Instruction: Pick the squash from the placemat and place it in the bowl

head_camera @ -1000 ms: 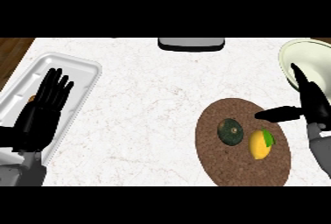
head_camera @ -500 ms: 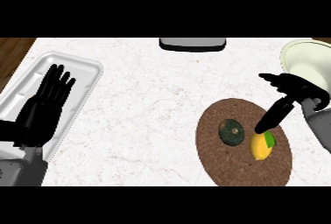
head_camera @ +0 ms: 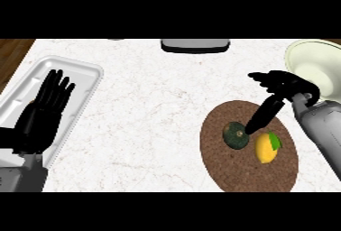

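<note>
Step in hand: the reach-to-grasp, i.e. pick not yet made. The squash (head_camera: 234, 136), dark green and round, sits on the brown placemat (head_camera: 226, 173), left of a yellow fruit (head_camera: 265, 147) w/ a green leaf; the two lie just beside each other.

The right hand (head_camera: 288, 85) hangs above the mat's upper edge, forearm coming in from the lower right. One long finger (head_camera: 262, 115) stretches straight down-left, and its tip looks to meet the squash's upper right side, though touching vs. just above can't be settled from this angle. The other fingers sit bunched up near the palm, spread a little; nothing is curled round the squash, so no hold yet.

Next move, prob.: bring the palm lower and more over the squash so fingers and thumb land on opposite sides, then close. Care needed b/c the yellow fruit is so near on the right; a wide sweep could nudge it. After that it's lift and carry up-right to the pale bowl (head_camera: 318, 63), which lies near the hand, past the mat's top edge.

The left hand (head_camera: 41, 115) rests at the view's left over the white tray (head_camera: 81, 76), fingers straight and up, holding nothing.
</note>
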